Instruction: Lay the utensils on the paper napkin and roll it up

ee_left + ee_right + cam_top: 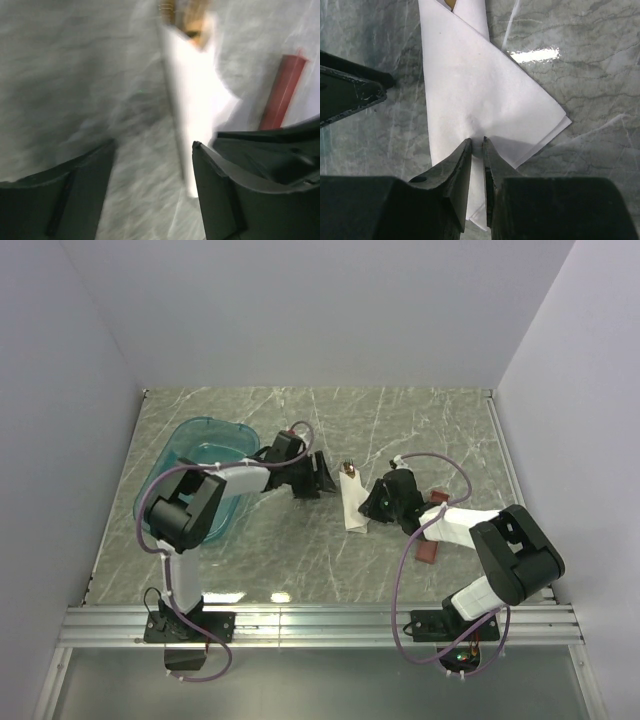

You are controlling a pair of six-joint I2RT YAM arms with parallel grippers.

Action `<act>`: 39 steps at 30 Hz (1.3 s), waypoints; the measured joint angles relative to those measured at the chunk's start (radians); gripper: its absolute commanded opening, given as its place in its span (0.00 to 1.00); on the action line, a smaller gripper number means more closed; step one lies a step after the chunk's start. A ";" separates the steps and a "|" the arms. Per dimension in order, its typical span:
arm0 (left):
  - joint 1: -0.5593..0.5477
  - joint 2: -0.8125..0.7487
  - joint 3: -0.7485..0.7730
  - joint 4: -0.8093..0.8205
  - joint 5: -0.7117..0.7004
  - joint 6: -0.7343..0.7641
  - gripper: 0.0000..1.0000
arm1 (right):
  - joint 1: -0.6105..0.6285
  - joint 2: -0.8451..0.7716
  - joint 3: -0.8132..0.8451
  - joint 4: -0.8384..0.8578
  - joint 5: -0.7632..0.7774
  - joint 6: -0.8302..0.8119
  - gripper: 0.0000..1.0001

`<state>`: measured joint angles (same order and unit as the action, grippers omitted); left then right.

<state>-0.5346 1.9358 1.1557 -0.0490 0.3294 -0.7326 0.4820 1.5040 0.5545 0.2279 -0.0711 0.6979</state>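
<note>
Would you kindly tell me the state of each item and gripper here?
white paper napkin: folded into a narrow bundle, flap loose
brown-tipped utensils: wrapped inside, tips poking out
right gripper: shut on the napkin flap
left gripper: open, empty, beside the bundle
translucent teal plastic tub: upright, partly hidden
long reddish-brown tray: lying flat, partly hidden

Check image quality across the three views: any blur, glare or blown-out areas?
Top external: sharp, with two blown-out glare patches near the table's front edge, at left. Left wrist: the table and the paper napkin are smeared, the napkin blown out to flat white; the left pincer reads sharper. Right wrist: crisp, with one bright glare patch on the marble beside the napkin; the right pincer is in focus.
</note>
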 measured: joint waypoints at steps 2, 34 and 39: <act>-0.034 0.010 -0.002 0.040 0.032 -0.021 0.72 | 0.000 0.000 -0.002 0.003 0.001 0.005 0.21; -0.148 0.113 0.092 0.014 0.025 -0.224 0.48 | 0.000 -0.014 -0.035 0.041 0.005 0.038 0.21; -0.148 0.115 0.091 0.021 0.034 -0.223 0.39 | 0.000 -0.014 -0.039 0.049 0.003 0.042 0.21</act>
<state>-0.6827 2.0510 1.2469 -0.0284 0.3634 -0.9558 0.4820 1.4899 0.5152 0.2768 -0.0681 0.7395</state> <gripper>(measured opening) 0.442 0.213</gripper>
